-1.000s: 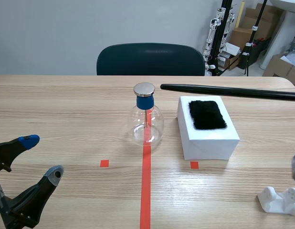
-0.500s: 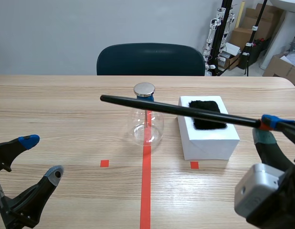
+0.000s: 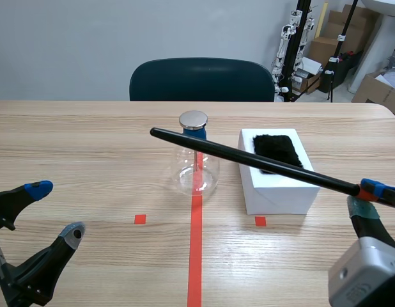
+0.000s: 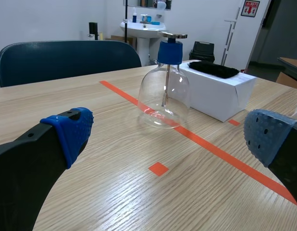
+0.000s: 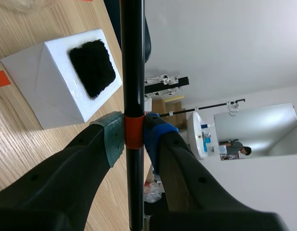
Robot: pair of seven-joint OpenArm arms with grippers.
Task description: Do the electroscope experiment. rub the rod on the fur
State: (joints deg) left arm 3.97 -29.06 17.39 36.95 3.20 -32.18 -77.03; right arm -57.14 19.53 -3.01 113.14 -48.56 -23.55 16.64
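1. The wooden table (image 3: 89, 141) fills the scene, with orange-red tape marks down its middle.
2. A dark blue chair (image 3: 201, 80) stands behind the far edge.
3. The left gripper (image 3: 55, 211) sits low near the robot, well apart from everything. Its fingers are spread wide with nothing between them, and in its own view the blue dotted pads (image 4: 71, 132) frame the flask from afar.
4. The right gripper (image 3: 367, 192) is clamped on the rod's near end, with a grey-green pad on one side and a blue pad on the other.
5. The rod (image 3: 255, 161) is long, thin, straight and glossy black, with an orange-red band just where the pads (image 5: 112, 137) pinch it. It slants from the gripper across the box top and over the fur, and its tip ends beside the flask's blue neck. Whether it touches the fur cannot be told.
6. A white box (image 3: 277, 192) sits right of the tape line.
7. A clear round electroscope flask (image 3: 196, 167) stands on the line. It has a blue collar and a metal disc on top.
8. A black fur patch (image 3: 278, 148) lies on the box top.
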